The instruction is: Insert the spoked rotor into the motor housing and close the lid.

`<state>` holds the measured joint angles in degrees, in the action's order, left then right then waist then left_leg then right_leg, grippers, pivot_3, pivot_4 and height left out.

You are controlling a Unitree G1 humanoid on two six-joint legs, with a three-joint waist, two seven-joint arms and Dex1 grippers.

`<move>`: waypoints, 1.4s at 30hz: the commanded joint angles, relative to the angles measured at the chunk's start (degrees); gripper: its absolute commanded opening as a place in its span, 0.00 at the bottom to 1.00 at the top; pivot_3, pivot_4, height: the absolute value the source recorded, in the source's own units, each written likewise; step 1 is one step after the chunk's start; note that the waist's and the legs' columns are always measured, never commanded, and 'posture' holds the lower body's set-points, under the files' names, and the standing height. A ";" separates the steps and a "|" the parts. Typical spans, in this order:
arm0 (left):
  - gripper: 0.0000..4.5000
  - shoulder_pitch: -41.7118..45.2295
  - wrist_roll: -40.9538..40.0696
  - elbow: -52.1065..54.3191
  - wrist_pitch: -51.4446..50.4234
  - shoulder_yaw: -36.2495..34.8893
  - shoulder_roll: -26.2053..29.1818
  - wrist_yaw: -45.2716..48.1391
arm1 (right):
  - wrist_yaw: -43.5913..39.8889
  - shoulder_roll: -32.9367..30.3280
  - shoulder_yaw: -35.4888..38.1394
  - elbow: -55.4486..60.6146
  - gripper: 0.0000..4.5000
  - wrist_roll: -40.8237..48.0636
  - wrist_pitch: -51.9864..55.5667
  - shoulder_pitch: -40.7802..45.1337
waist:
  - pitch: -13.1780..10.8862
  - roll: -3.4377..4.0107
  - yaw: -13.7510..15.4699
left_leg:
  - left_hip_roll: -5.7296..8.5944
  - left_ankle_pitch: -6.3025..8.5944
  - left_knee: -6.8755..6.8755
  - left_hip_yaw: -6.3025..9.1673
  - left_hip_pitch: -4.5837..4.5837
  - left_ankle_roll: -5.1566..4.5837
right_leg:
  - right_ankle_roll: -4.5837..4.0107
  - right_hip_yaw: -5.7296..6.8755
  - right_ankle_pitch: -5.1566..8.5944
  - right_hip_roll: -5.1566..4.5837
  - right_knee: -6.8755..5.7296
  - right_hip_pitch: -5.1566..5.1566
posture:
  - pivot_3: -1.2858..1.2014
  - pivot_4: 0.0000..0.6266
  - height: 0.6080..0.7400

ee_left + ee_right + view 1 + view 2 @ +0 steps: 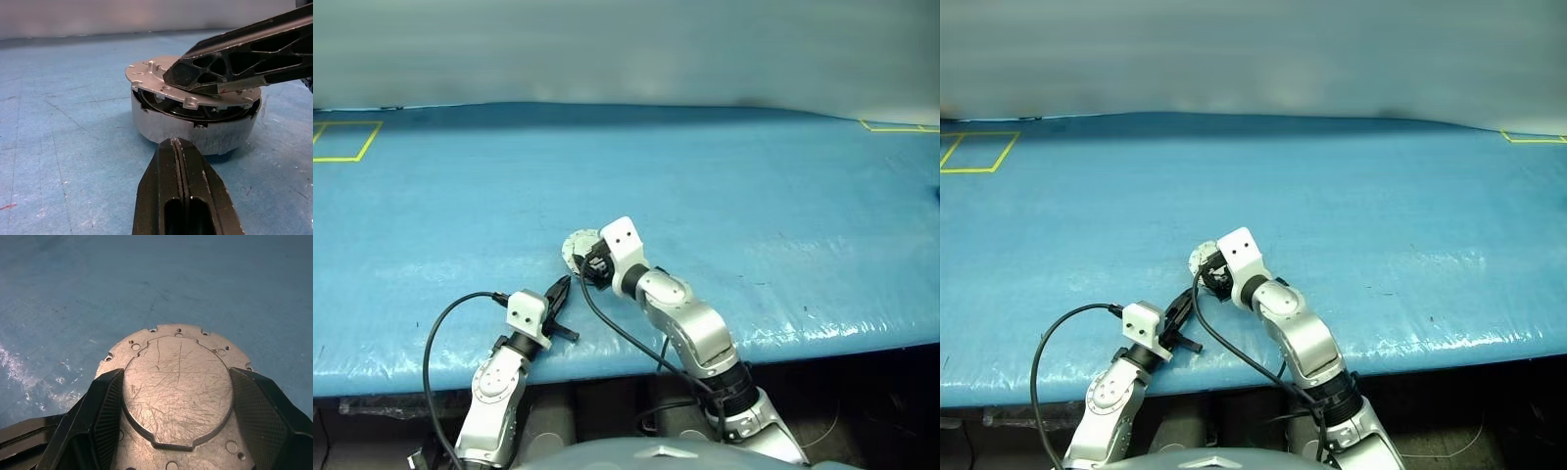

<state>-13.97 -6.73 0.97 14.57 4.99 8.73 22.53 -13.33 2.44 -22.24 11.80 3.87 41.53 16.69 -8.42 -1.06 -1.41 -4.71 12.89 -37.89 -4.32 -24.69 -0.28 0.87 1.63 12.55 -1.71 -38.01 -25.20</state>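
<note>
The motor housing [195, 137], a short round metal drum, stands on the blue table. On it the lid [176, 382] lies tilted, a scratched silver plate with a raised round centre and a notched, holed rim. A dark gap shows under the lid's raised side. My right gripper [177, 373] reaches over the lid, its fingers [105, 406] pressed against either side of the raised centre. My left gripper [177, 142] is shut and empty, level with the table, just short of the housing's wall. The spoked rotor shows through the gap.
A blue sheet [754, 196] covers the table, and its front edge [803, 348] runs under my arms. Yellow tape squares mark the far left [342, 142] and far right [901, 125] corners. A black cable [440, 323] loops from my left wrist.
</note>
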 commanded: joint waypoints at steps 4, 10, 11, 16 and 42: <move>0.00 0.22 -0.30 0.26 1.28 0.27 -0.19 0.30 | -1.87 -0.87 -0.35 4.59 0.67 0.21 0.84 3.13 | 0.00 0.00 0.00 | 0.00 0.00 0.00 -0.01 0.00 0.00 | 0.00 0.00 0.00 0.00 0.00 0.00 | 0.52 0.24 1.00; 0.00 0.48 -0.38 0.13 1.06 0.28 -0.35 0.26 | -3.54 -2.43 -2.27 2.61 0.67 -0.19 0.10 2.36 | 0.00 -0.01 0.00 | 0.01 0.00 0.02 -0.03 0.00 0.00 | 0.00 0.01 0.00 0.00 0.00 0.00 | 0.52 0.24 1.00; 0.00 0.54 -0.38 0.12 1.02 0.29 -0.36 0.26 | -3.96 -2.88 -2.62 1.97 0.67 -0.42 -0.21 2.30 | 0.00 0.00 -0.03 | 0.01 0.00 0.02 -0.03 0.01 0.00 | 0.00 0.01 0.00 0.00 0.00 0.01 | 0.52 0.24 1.00; 0.00 0.94 -0.38 0.07 0.73 0.38 -0.35 0.33 | -6.39 -4.98 -2.82 -1.11 0.67 -0.67 -1.65 3.15 | 0.00 0.00 -0.09 | 0.00 0.00 0.02 -0.05 0.01 0.00 | -0.01 0.01 0.00 0.01 0.00 0.01 | 0.52 0.24 1.00; 0.00 1.08 -0.51 1.63 -0.19 0.57 0.21 0.77 | -10.71 -6.71 -3.14 -4.91 0.67 -1.15 -2.22 4.59 | 0.02 -0.01 -0.06 | 0.00 0.00 0.00 -0.07 0.07 0.00 | -0.01 0.01 0.00 0.01 -0.01 0.06 | 0.52 0.24 1.00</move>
<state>-13.13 -6.91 0.56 14.18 5.06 8.97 23.00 -22.73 -4.02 -24.69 6.62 2.54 38.22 21.19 -8.41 -1.07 -1.47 -4.71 12.89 -37.89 -4.40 -24.62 -0.28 0.86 1.63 12.56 -1.70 -38.02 -25.14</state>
